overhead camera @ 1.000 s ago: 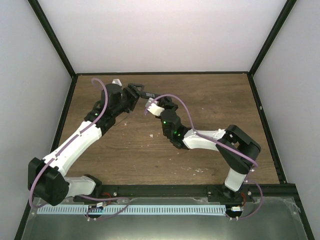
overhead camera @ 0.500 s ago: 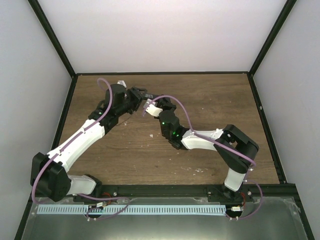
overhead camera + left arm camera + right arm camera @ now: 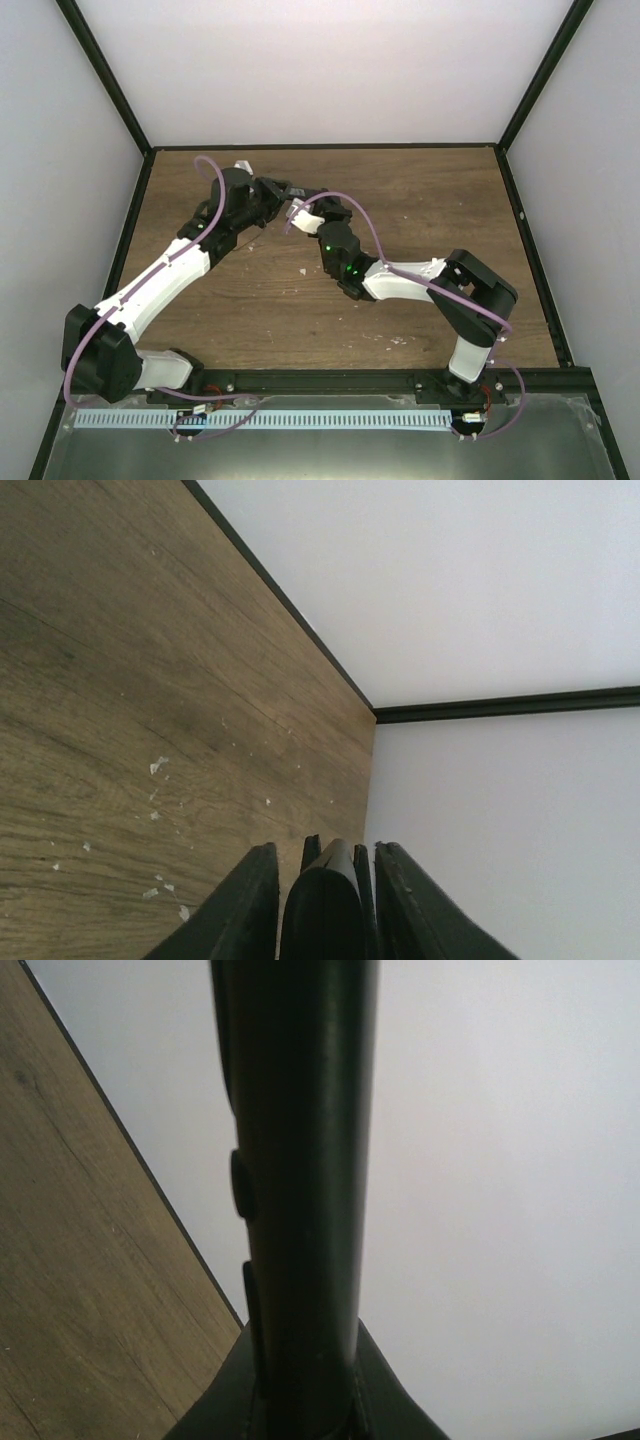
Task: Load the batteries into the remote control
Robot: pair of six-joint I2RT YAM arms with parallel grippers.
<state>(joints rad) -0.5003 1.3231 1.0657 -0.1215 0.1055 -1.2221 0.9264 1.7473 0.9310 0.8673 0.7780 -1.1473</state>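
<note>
The remote control, a slim black bar, is held in the air above the back left of the table, between both grippers. My right gripper is shut on one end; in the right wrist view the remote control rises straight out of the jaws of that gripper, with small side buttons showing. My left gripper meets the other end. In the left wrist view its fingers flank the rounded end of the remote control, closed in tight with only slivers of gap. The batteries are out of view.
The wooden table carries a few pale flecks. White walls with black frame edges enclose the back and sides. Both arms reach in from the sides to the middle of the table.
My left gripper has moved right to the remote's free end and its jaws have closed in around it. The right gripper holds the remote almost still.
</note>
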